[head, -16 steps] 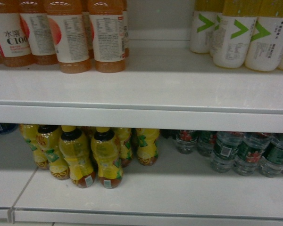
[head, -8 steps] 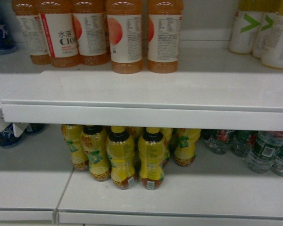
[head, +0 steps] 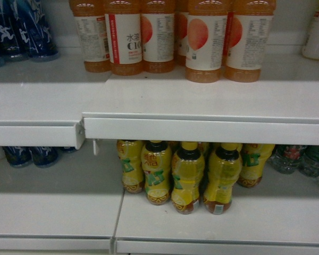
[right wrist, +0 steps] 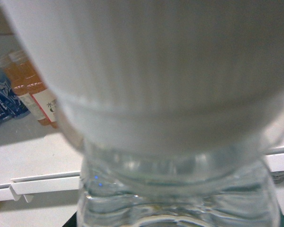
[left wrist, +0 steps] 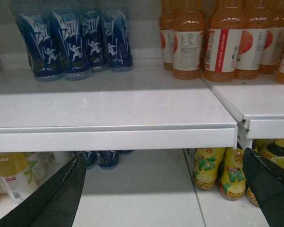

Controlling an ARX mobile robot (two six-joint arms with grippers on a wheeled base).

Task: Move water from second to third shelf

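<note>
Everything has slid rightward in my head view since a second ago. My right gripper's own state I can't tell, though the clear ribbed plastic water bottle with white cap (right wrist: 175, 94) fills its wrist camera. My left gripper (left wrist: 165, 189) hangs wide open below the white metal shelf (left wrist: 109, 137), dark blue bottles (left wrist: 71, 42) standing above it.

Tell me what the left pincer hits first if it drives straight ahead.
Probably the white shelf edge, which lies straight ahead of the open left pincer. If it runs lower, it passes underneath toward the blue bottles at the back. Depth is unclear.
</note>
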